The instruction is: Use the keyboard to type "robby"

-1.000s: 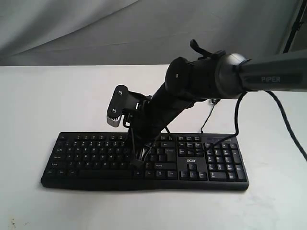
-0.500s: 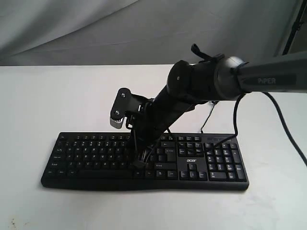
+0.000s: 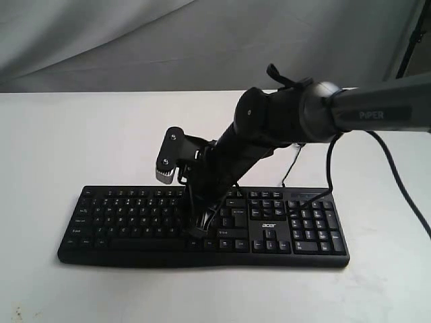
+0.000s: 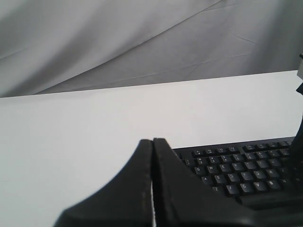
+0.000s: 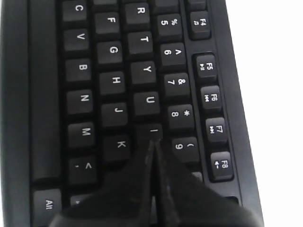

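**Right pincer edges sideways along the keys**

Since a second ago my right arm has sunk a little and its wrist has swung toward the number-pad side. That has carried my right pincer (image 3: 196, 227) slightly along the keyboard (image 3: 121, 217).

In the exterior view the keyboard lies flat on the white table (image 3: 60, 141), one long edge toward the camera. My pincer's tip is down at the middle letter rows. Whether it touches a key I cannot tell from here.

The left wrist view shows my left pincer (image 4: 152, 142) pressed together and holding nothing. It hangs over bare table (image 4: 66, 142), with the keyboard (image 4: 236, 165) beyond it and apart from it.

The right wrist view shows my right pincer (image 5: 152, 144) pinched to a single point and empty. Its tip is at the I key (image 5: 152, 131), with K just beside.

I judge the keyboard to be stiff, light plastic that could slide on the smooth table, so it wants no grasp. Contact belongs on one keycap's centre, straight down and brief, since the keys sit closely packed and a slanted push could catch a neighbour.
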Tool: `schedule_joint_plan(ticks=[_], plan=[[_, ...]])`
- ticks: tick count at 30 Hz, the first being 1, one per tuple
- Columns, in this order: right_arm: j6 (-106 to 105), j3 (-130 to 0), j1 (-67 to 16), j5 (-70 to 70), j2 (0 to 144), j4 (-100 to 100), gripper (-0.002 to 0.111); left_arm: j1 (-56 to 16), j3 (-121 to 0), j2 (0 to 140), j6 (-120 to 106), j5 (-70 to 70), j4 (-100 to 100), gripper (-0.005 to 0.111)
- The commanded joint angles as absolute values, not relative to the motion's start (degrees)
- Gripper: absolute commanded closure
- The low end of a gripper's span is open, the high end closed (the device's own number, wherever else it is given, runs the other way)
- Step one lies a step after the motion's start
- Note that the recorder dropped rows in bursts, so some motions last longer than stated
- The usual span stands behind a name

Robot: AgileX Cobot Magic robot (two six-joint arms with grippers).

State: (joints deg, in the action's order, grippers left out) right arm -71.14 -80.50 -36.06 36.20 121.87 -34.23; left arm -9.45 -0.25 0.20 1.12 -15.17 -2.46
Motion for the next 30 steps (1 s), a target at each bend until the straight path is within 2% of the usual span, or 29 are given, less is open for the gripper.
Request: schedule_joint_plan(ticks=[1, 30], plan=[[-71.7, -80.4, -35.8, 35.6, 121.7, -34.0, 0.108, -9.8, 0.0, 0.0, 1.3, -14.8, -2.7, 0.107], [-71.6, -80.8, -36.6, 35.4, 119.0, -34.1, 0.108, -9.8, 0.0, 0.0, 1.3, -14.8, -2.7, 0.107]])
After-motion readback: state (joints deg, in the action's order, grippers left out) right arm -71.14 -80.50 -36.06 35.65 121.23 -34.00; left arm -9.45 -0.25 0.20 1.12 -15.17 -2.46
